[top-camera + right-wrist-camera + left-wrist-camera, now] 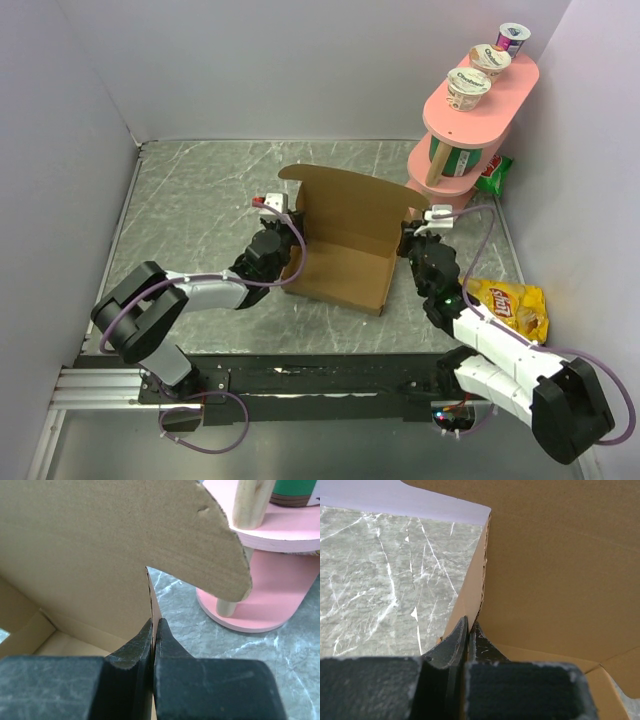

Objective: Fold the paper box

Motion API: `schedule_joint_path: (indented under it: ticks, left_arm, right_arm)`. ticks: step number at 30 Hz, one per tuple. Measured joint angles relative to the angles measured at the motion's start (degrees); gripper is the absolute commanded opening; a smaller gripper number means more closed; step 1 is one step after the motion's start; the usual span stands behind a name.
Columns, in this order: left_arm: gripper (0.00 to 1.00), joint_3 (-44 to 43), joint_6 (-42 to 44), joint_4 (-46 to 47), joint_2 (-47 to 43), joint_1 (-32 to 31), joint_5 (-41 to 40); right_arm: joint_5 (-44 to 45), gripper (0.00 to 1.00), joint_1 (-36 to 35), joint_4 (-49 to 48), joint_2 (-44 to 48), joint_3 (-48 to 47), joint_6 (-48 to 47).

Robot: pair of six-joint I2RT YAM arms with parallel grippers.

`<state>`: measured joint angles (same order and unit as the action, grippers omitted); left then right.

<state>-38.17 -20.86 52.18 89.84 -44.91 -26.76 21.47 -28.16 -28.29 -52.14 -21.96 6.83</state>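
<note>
The paper box [345, 240] is plain brown cardboard, standing half-formed in the middle of the table with its side walls up and its lid flap upright at the back. My left gripper [296, 256] is shut on the box's left wall; in the left wrist view the wall edge [482, 565] runs between the black fingers of that gripper [470, 625]. My right gripper [406, 246] is shut on the right wall. The right wrist view shows that gripper [155, 625] pinching the thin wall below the curved lid ear [100, 545].
A pink three-tier stand [470, 120] with yogurt cups [468, 88] stands at the back right, close to the box's right corner [280, 580]. A green packet [493, 175] lies beside it. A yellow chips bag [510, 305] lies by the right arm. White walls enclose the table.
</note>
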Motion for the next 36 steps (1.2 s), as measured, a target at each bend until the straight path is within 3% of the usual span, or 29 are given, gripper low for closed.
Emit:
schedule_joint_path:
  ticks: [15, 27, 36]
  left_arm:
    - [0.01, 6.5, -1.9, 8.0, -0.9, -1.7, -1.6]
    - [0.01, 9.8, -4.5, 11.0, -1.6, -1.9, -2.5]
    - [0.01, 13.7, -4.3, 11.0, -3.1, -2.8, -2.3]
  right_arm:
    - [14.5, 0.00, -6.2, 5.2, -6.0, -6.7, 5.6]
    - [34.7, 0.00, -18.1, 2.5, -10.8, -6.8, 8.1]
    - [42.7, 0.00, -25.6, -0.1, -10.9, -3.0, 10.4]
